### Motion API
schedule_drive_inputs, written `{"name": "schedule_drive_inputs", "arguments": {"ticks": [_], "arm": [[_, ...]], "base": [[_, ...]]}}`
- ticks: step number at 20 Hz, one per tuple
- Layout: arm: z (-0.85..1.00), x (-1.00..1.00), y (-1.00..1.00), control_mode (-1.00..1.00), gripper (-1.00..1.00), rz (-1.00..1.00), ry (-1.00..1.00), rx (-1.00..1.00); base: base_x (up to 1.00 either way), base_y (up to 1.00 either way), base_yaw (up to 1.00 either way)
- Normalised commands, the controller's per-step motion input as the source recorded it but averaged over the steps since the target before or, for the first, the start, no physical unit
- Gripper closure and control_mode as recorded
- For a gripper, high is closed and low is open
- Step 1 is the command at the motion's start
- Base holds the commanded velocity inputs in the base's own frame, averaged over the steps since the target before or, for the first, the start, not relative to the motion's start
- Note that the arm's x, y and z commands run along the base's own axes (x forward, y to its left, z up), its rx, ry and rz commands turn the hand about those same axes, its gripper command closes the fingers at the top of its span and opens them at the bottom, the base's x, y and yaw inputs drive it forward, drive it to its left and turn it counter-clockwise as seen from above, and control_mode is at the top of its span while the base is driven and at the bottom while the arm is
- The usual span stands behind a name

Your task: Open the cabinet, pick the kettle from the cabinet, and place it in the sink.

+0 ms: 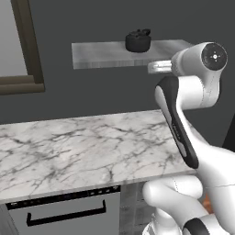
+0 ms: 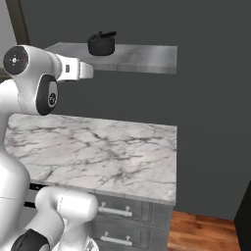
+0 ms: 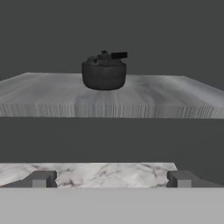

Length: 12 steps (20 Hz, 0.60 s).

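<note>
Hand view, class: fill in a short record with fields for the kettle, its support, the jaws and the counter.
kettle: small squat matte-black kettle, upright
support: grey marbled shelf; kettle stands on it, near its middle
jaws: gripper open wide, apart from the kettle, below shelf level
counter: white marble countertop beneath the shelf
</note>
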Motion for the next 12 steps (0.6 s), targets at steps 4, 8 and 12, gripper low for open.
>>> {"name": "schedule_drive_inputs", "arguments": {"ticks": [4, 8, 12], "arm": [[0.29, 0.02, 0.0, -1.0, -1.0, 0.0, 0.01, 0.03], [0.23, 0.0, 0.0, -1.0, -1.0, 0.0, 0.0, 0.01], [0.24, 0.01, 0.0, -1.0, -1.0, 0.0, -0.01, 0.0]], "base": [[0.0, 0.0, 0.0], [0.0, 0.0, 0.0], [0.0, 0.0, 0.0]]}}
